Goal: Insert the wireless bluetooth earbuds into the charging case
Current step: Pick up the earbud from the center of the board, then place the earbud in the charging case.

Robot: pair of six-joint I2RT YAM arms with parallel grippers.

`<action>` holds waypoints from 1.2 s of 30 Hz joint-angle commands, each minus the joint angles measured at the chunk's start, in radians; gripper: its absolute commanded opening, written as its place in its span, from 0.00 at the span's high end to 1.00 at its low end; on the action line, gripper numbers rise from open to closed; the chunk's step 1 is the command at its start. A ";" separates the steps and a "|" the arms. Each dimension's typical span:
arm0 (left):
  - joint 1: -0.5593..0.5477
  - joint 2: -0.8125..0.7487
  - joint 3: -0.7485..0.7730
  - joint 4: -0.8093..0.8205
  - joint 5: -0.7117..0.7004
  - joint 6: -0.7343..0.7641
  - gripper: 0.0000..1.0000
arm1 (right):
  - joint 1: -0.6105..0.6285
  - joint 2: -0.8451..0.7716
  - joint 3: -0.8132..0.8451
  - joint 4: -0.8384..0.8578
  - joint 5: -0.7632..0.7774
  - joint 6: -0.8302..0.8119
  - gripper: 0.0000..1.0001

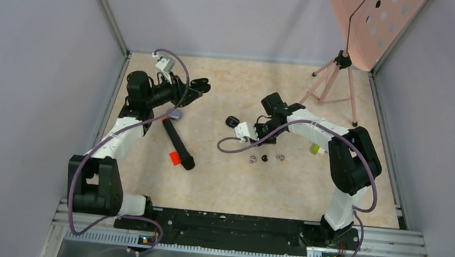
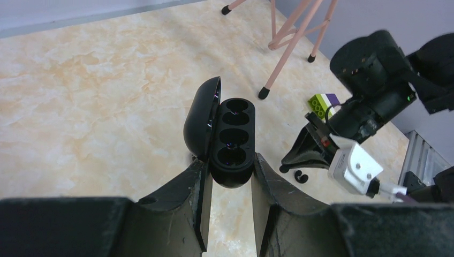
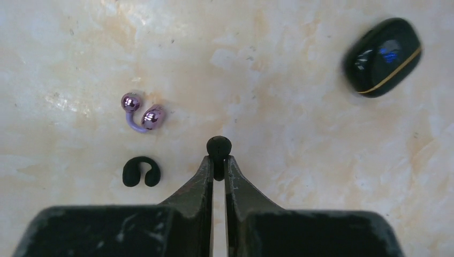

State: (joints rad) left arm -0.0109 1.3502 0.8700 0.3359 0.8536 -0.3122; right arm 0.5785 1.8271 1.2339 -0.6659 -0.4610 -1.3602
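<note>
Left tool point(image 2: 229, 160): clenched on the lower end of the open charging case point(image 2: 231, 134), lid swung back, dark sockets facing up, held above the surface point(image 2: 96, 96).
Right tool point(image 3: 218, 159): pinched tight on a black earbud point(image 3: 219, 145), its round end poking past the tips.
Purple earbud point(image 3: 140, 116): lay on the surface, near that tool.
Second black earbud point(image 3: 141, 172): lay just beside the purple one.
Closed black case point(image 3: 383, 56): sat well apart.

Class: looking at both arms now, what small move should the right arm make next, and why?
Probably lift the right gripper straight up: it is pinched on a black earbud, while the left gripper holds the charging case open, wells apparently empty.
</note>
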 commanded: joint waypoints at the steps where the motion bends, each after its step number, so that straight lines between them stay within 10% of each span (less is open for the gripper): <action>1: -0.004 -0.025 0.013 0.081 0.081 0.054 1.00 | -0.018 -0.076 0.154 -0.112 -0.087 0.172 1.00; 16: -0.204 0.009 0.074 -0.032 0.284 0.486 1.00 | -0.046 -0.127 0.602 -0.224 -0.341 0.681 1.00; 36: -0.275 0.054 0.133 -0.066 0.286 0.530 1.00 | 0.002 -0.119 0.620 -0.244 -0.347 0.623 1.00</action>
State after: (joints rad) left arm -0.2687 1.3994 0.9474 0.2581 1.1183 0.1974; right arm 0.5537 1.7161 1.8160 -0.9100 -0.7811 -0.7151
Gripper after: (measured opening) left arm 0.345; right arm 0.022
